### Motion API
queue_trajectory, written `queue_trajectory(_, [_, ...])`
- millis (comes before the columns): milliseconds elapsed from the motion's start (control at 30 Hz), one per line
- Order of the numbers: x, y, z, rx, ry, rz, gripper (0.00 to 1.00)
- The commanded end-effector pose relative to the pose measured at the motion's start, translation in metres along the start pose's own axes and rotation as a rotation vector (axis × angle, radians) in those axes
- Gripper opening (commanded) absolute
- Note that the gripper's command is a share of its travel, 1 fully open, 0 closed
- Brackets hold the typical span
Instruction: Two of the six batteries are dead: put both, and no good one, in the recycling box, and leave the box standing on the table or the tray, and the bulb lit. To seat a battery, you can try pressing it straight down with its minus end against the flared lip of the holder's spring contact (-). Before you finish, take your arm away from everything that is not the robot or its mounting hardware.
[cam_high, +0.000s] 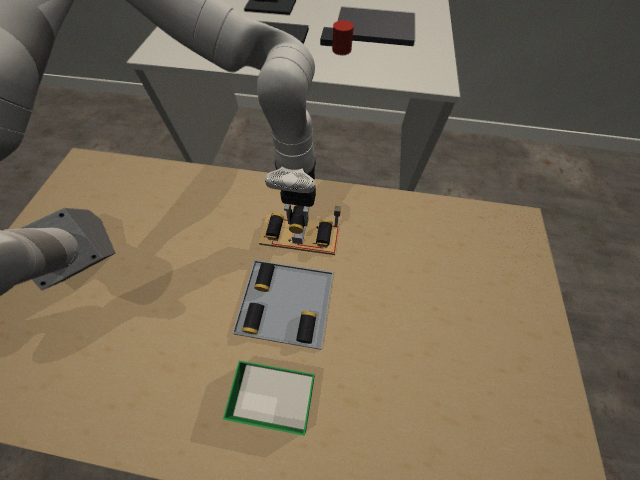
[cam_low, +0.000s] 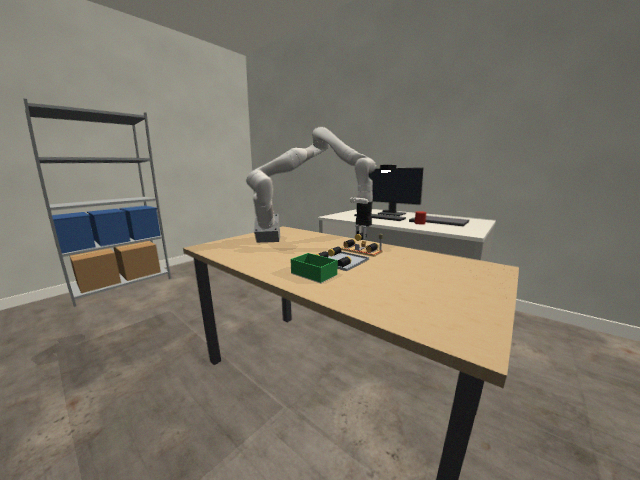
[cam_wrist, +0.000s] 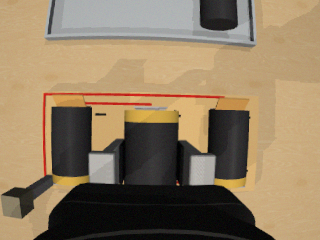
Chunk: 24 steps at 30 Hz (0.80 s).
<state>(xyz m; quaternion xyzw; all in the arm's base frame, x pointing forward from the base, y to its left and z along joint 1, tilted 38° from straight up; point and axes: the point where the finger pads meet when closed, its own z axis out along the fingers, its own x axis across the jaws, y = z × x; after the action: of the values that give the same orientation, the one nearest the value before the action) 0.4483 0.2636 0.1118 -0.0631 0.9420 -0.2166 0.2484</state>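
My gripper (cam_high: 297, 212) (cam_wrist: 150, 155) is shut on a black battery (cam_high: 296, 221) (cam_low: 358, 237) (cam_wrist: 151, 150), its gold end toward the tray. It holds the battery over the middle bay of the holder board (cam_high: 281, 241) (cam_wrist: 107, 130); contact below is hidden. One battery (cam_high: 274, 226) (cam_wrist: 228, 145) lies in the left bay and another (cam_high: 324, 233) (cam_wrist: 71, 142) in the right bay, gold ends away from the tray. Three batteries (cam_high: 264, 276) (cam_high: 253, 317) (cam_high: 306, 327) lie in the grey tray (cam_high: 294, 299). The green-rimmed box (cam_high: 309, 403) (cam_low: 313, 268) stands upright, empty. No glow shows at the board.
A thin post with a square head (cam_high: 337, 210) (cam_wrist: 17, 202) rises at the board's right corner in the top view. A grey contact block (cam_high: 297, 239) stands at the middle bay's near end. A white desk with a red cup (cam_high: 342, 37) (cam_low: 420, 217) is behind the table.
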Motion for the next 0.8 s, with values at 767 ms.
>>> queue_trajectory(767, [0.0,0.0,0.013,-0.001,-0.001,0.0,0.57])
